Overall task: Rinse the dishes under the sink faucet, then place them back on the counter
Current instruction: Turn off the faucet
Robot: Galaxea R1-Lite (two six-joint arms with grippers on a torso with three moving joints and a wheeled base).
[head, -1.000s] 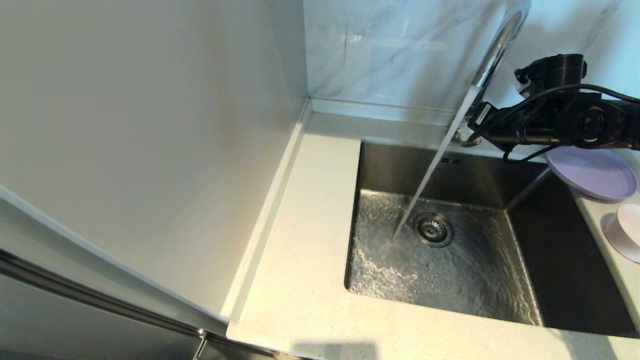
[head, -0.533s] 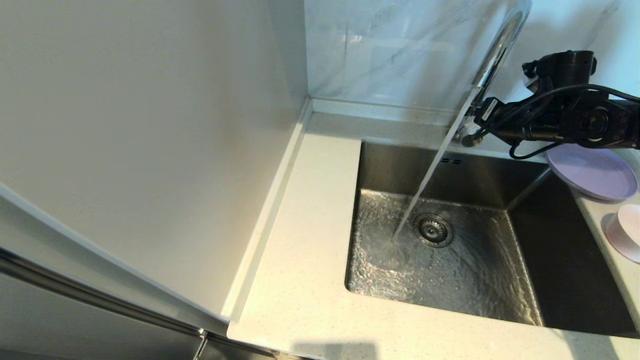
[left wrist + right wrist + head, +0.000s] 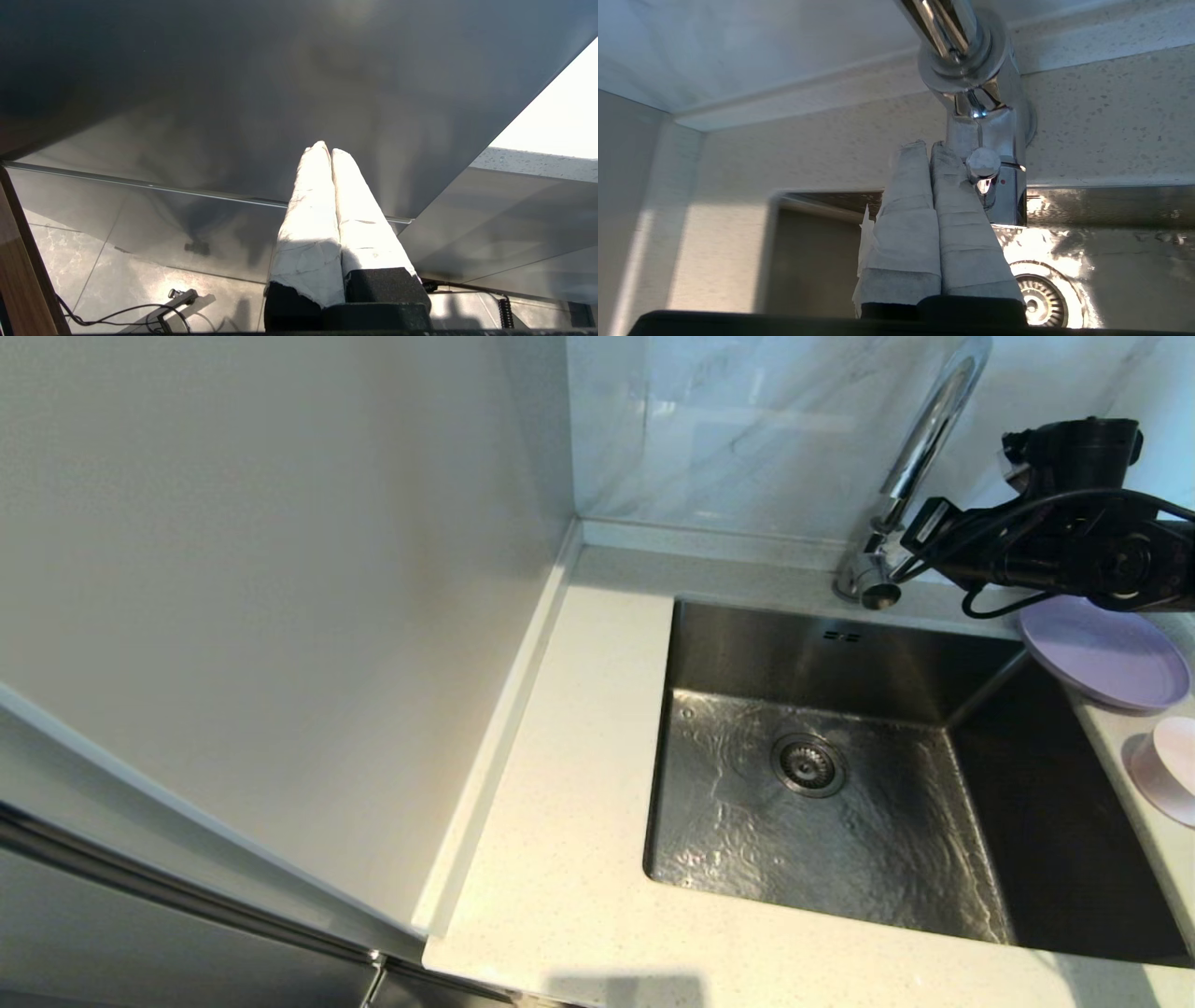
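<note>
Right gripper (image 3: pixel 930 145), fingers pressed together, touched lever (image 3: pixel 983 164) at faucet (image 3: pixel 910 457) base; plate (image 3: pixel 1106 653) beside.

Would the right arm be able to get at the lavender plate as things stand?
Probably yes: the right gripper, shut beside the faucet lever, is empty, and the lavender plate lies uncovered on the counter just below that arm.

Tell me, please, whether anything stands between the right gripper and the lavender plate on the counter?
Nothing visible does. The right gripper is shut beside the faucet lever, and the lavender plate lies uncovered on the counter just under that arm.
</note>
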